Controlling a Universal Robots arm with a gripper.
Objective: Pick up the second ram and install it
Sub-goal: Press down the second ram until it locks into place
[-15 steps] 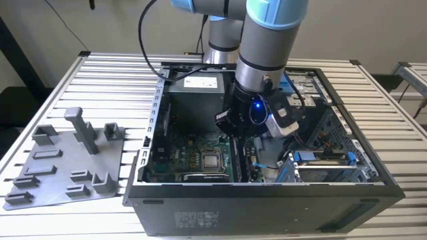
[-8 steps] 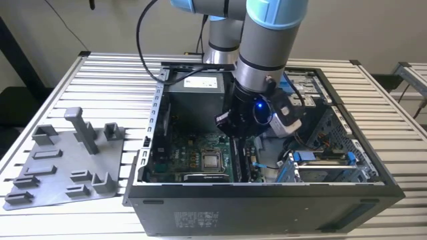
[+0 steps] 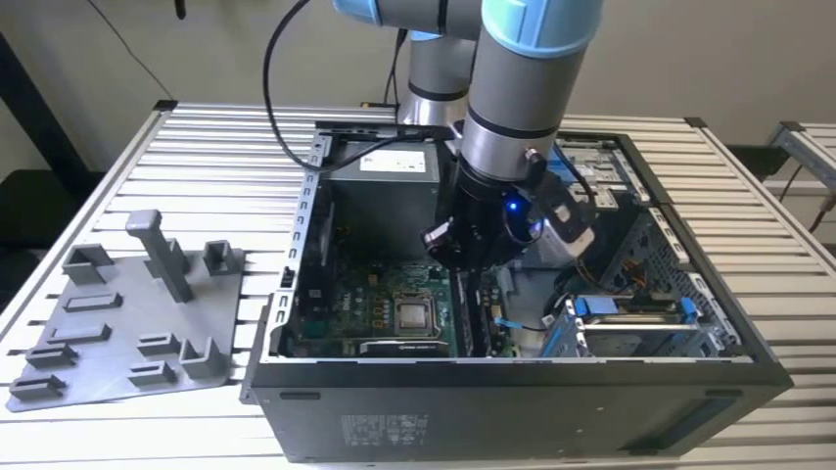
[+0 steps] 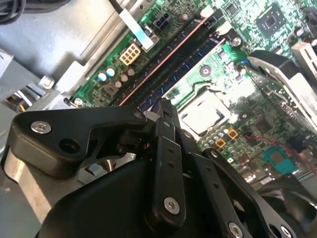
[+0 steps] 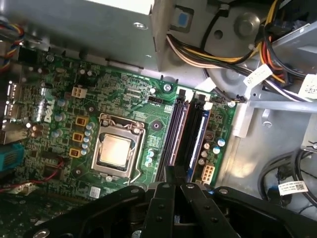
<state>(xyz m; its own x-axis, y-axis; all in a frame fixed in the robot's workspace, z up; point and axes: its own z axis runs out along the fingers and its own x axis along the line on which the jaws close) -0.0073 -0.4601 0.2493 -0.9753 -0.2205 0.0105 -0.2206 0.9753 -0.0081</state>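
- The black two-fingered gripper (image 3: 460, 257) on the grey-and-blue robot arm (image 3: 523, 88) hangs inside the open black computer case (image 3: 523, 401), just above the green motherboard (image 3: 352, 318).
- In both wrist views the black fingers (image 5: 174, 174) stand pressed together with no gap between their tips and nothing held between them.
- The second ram, a long thin dark memory stick (image 5: 179, 131), stands on edge in one of the parallel memory slots (image 5: 197, 136), to the exterior view's right of the square silver processor chip (image 5: 115, 148).
- In the first wrist view the closed fingertips sit directly over the near end of the slots, in line with the stick; whether they touch it cannot be told.
- In the second wrist view the long slot rows (image 4: 176, 54) run away from the fingertip (image 4: 166, 106), with the processor (image 4: 210, 111) beside them.
- The grey plastic fixture plate with upright pegs (image 3: 131, 323) lies on the slatted metal table (image 3: 196, 147), at the exterior view's left of the case, well apart from the gripper.
- A bundle of coloured cables (image 5: 208, 52) runs along the case wall beyond the far end of the slots.
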